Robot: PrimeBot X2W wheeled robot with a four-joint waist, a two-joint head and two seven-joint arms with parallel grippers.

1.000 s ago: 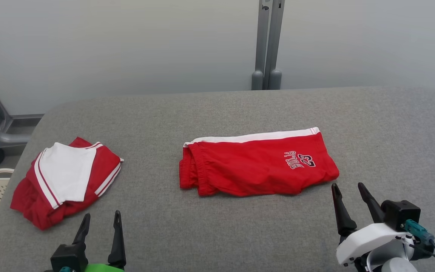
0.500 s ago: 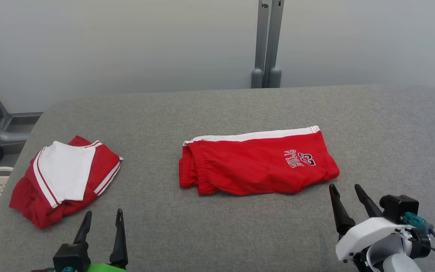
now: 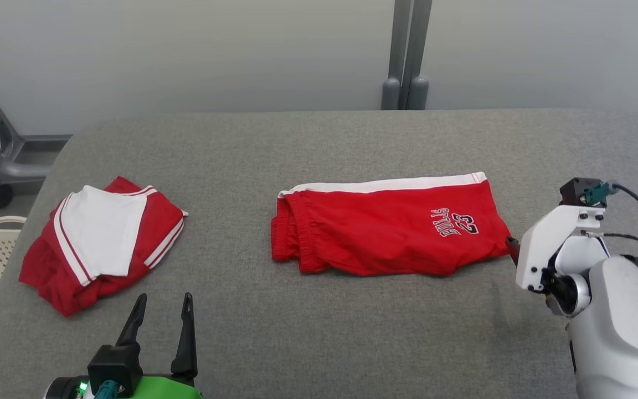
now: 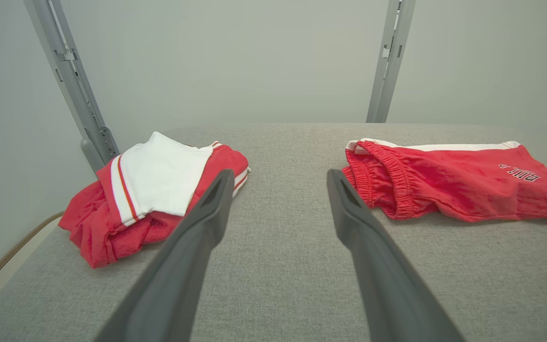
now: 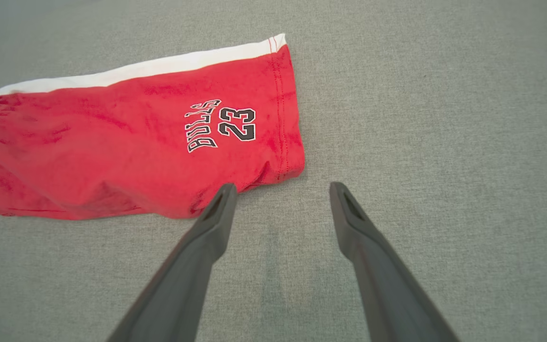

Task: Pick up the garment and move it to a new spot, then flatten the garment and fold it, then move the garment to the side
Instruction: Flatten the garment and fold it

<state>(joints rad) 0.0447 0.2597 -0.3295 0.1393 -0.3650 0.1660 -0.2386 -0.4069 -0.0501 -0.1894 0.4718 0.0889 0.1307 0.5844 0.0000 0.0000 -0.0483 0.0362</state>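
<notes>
Both empty, fingers spread wide: left pincer (image 3: 164,297) level, right pincer (image 5: 282,186) angled down.

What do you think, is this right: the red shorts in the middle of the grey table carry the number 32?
No. The red shorts carry the number 23, as the right wrist view shows. They do lie in the middle of the grey table.

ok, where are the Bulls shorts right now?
Head view: the red shorts lie centre of the grey table, right of the folded red-and-white garment; the open right gripper is at their hem corner.
</notes>
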